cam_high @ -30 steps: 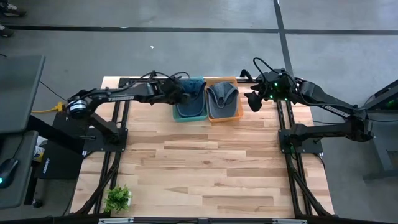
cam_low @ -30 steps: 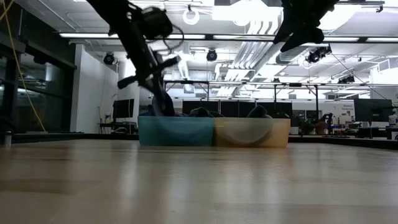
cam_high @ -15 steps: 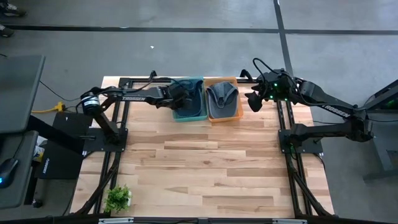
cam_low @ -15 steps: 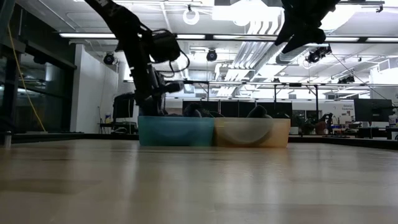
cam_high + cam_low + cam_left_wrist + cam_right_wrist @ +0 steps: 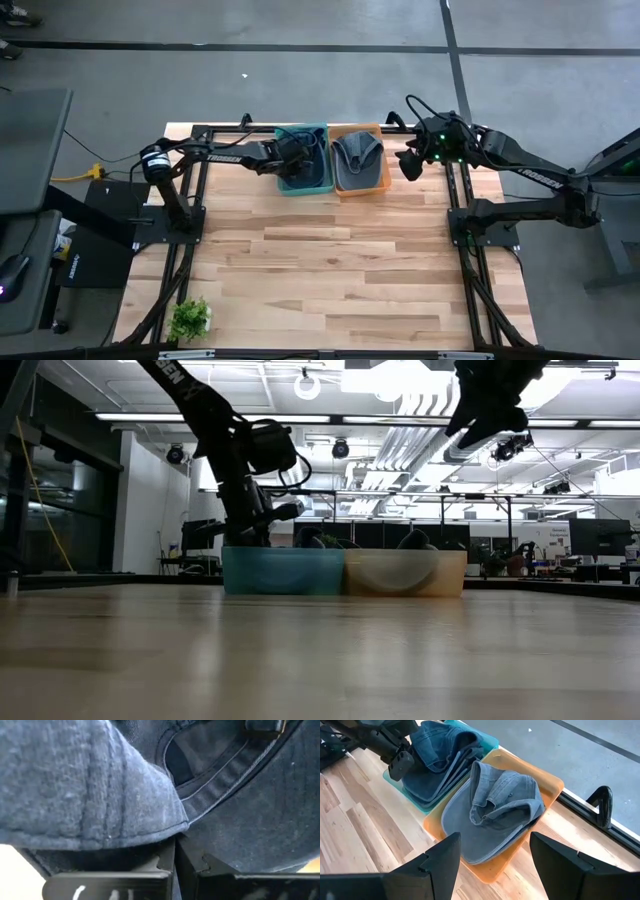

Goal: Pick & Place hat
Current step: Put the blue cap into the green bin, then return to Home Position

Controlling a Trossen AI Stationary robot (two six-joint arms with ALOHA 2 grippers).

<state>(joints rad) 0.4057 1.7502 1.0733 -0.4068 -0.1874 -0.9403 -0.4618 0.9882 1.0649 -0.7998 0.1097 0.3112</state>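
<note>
Two bins sit side by side at the table's (image 5: 350,260) far edge. Left tool (image 5: 297,157), fingers pressed together, reaches into the blue bin (image 5: 306,182), apparently pinching a denim hat (image 5: 437,755). Right tool (image 5: 408,165) hovers spread beside the orange bin (image 5: 485,870) holding another hat (image 5: 495,815).

Both arms are dark, near black, built of slim tube links between round joints. The left arm (image 5: 205,155) carries white lettering along its forearm link and a pale silvery ring at the joint nearest its base. The right arm (image 5: 530,170) bears white lettering on its long link, small green lights at the wrist and thin black cables looping above it. The left tool (image 5: 175,865) has flat dark fingers with stepped inner edges. The right tool (image 5: 492,860) shows broad, matte black fingers with bevelled edges.
</note>
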